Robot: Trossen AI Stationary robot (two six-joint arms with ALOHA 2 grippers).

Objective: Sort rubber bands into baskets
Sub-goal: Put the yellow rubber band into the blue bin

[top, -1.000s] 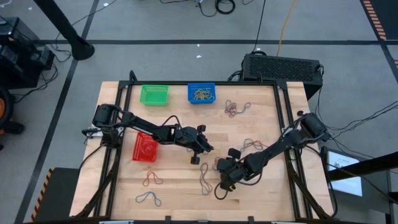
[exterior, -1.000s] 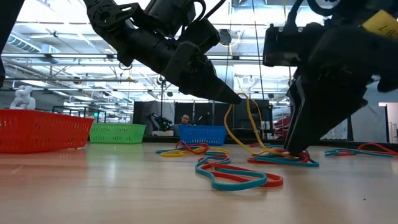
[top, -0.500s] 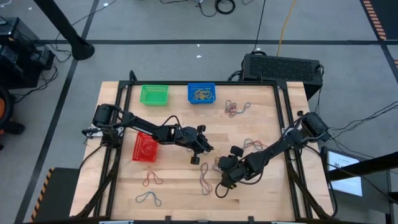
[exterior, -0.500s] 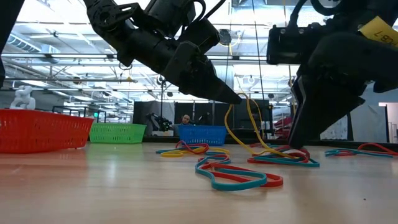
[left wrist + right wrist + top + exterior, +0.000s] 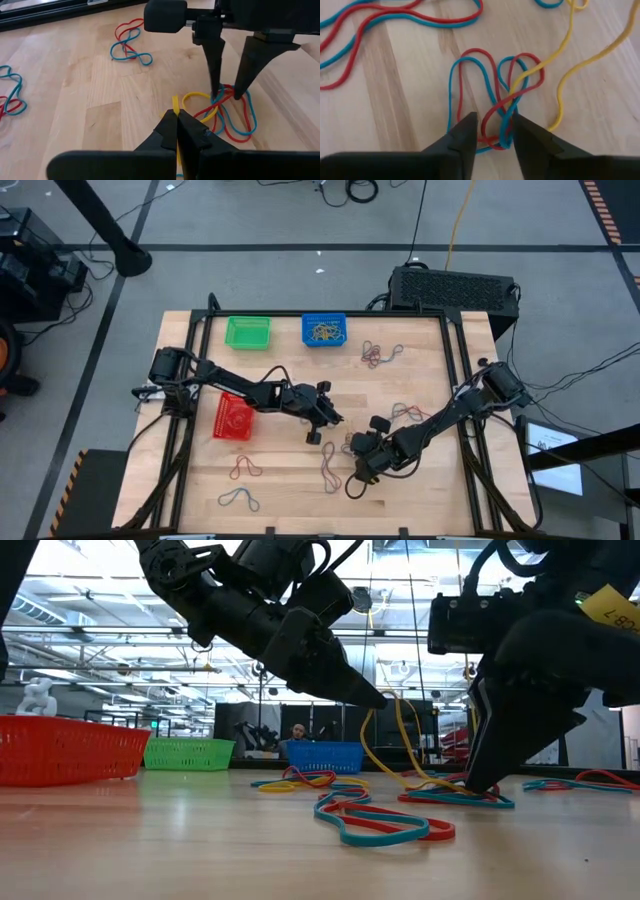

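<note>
Tangling red, blue and yellow together, the small heap of rubber bands (image 5: pixel 495 115) lies near the middle of the table (image 5: pixel 420 480), and it is here that we are at work. A yellow band (image 5: pixel 385 745) rises from the heap, stretched up to the left gripper (image 5: pixel 176 131), whose fingers are pressed together on it and hold it clear of the wood. The right gripper (image 5: pixel 494 131) stands tips-down on the same heap, with red and blue strands lying between its fingers (image 5: pixel 465 132).

What has changed over the last second is small but telling: the right fingers, set wider a moment ago, have drawn in around those strands — not yet fully clamped, by our reading. The left gripper has not moved and keeps its pull on the yellow band. We judge that the right one is pinning the red and blue loops so the yellow can be drawn free.

Farther out, more loose bands (image 5: pixel 382 355) lie scattered over the table. The blue basket (image 5: pixel 324 330) at the far edge already holds some yellowish bands, the green basket (image 5: pixel 247 331) sits beside it, and the red basket (image 5: pixel 232 418) lies under the left arm.
</note>
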